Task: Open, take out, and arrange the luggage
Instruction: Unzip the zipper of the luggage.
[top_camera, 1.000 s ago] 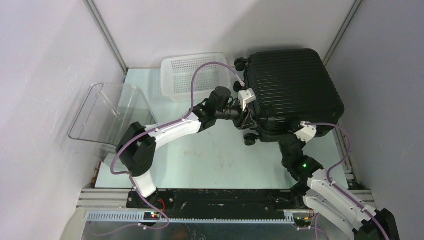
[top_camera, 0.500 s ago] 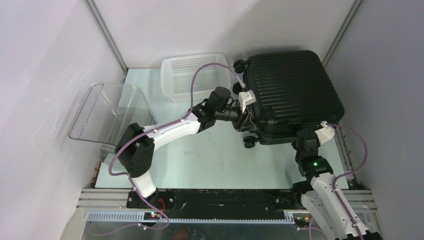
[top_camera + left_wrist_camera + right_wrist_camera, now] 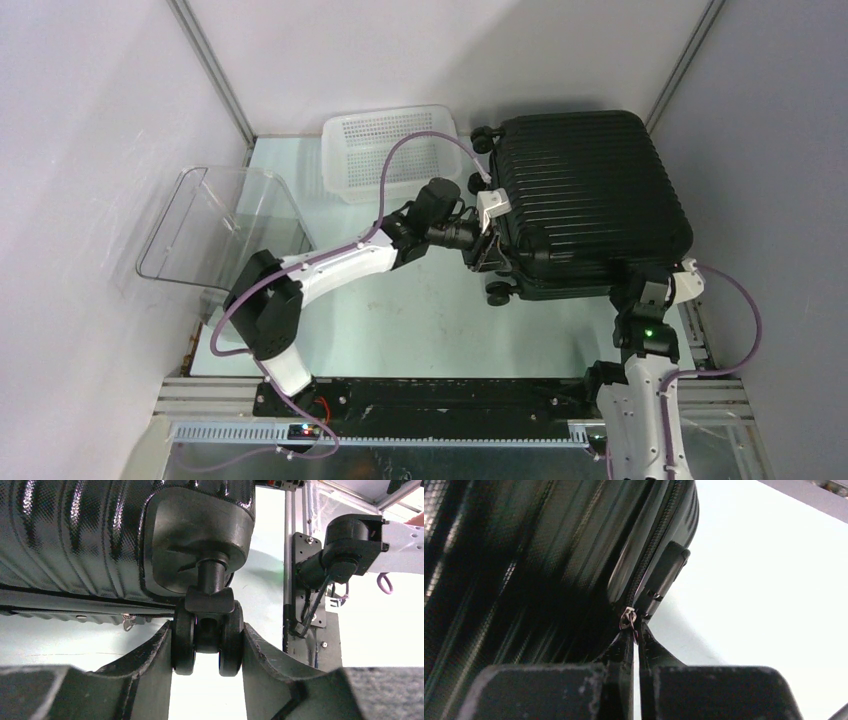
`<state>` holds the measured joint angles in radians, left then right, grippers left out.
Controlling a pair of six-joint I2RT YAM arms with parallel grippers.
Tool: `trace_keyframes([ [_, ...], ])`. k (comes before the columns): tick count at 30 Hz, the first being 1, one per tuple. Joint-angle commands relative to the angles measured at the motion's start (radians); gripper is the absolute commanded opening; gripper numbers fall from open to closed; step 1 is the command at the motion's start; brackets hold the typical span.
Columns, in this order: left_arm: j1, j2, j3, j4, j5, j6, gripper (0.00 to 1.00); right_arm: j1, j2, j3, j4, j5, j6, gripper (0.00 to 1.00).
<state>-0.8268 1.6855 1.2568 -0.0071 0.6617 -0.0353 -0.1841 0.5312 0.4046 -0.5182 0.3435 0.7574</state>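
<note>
The luggage (image 3: 590, 200) is a big black ribbed suitcase lying flat at the back right of the table, its wheels facing left. My left gripper (image 3: 484, 252) is shut on one near-side double wheel (image 3: 207, 640), a finger pressed on each outer face. My right gripper (image 3: 636, 291) is at the luggage's near right corner. Its fingers are shut on the small metal zipper pull (image 3: 628, 619), which sits on the zipper line (image 3: 651, 550) between the two shells. The luggage (image 3: 524, 555) fills the left of the right wrist view.
A white perforated basket (image 3: 390, 150) stands at the back, just left of the luggage. A clear plastic bin (image 3: 220, 225) leans at the left wall. Metal rails (image 3: 690, 320) run along the table's right edge, close to the right arm (image 3: 350, 545).
My right gripper has travelled right along the luggage's near edge to its near right corner, still holding the zipper pull. The luggage has shifted slightly right. The left gripper has stayed on the wheel.
</note>
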Motion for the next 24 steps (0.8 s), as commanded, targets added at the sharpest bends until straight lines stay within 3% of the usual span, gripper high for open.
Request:
trace_keyframes([
  [1, 0.048, -0.125, 0.005, -0.004, -0.03, 0.009, 0.0, -0.163, -0.035, 0.088, -0.082, 0.269, -0.028, 0.0],
  [8, 0.078, -0.071, 0.114, -0.088, -0.08, 0.054, 0.0, -0.321, -0.073, 0.1, -0.118, 0.197, -0.085, 0.0],
  [14, 0.116, -0.003, 0.219, -0.069, -0.124, 0.043, 0.05, -0.332, -0.086, 0.105, -0.14, 0.122, -0.087, 0.0],
  [18, 0.153, 0.035, 0.283, -0.089, -0.196, 0.043, 0.18, -0.277, -0.099, 0.085, -0.101, -0.014, -0.067, 0.0],
  [21, 0.165, 0.03, 0.314, -0.11, -0.219, 0.02, 0.48, -0.203, -0.118, 0.076, -0.087, -0.052, -0.029, 0.0],
  [24, 0.162, -0.01, 0.321, -0.127, -0.22, -0.012, 0.66, -0.09, -0.13, 0.075, -0.1, -0.011, 0.02, 0.0],
])
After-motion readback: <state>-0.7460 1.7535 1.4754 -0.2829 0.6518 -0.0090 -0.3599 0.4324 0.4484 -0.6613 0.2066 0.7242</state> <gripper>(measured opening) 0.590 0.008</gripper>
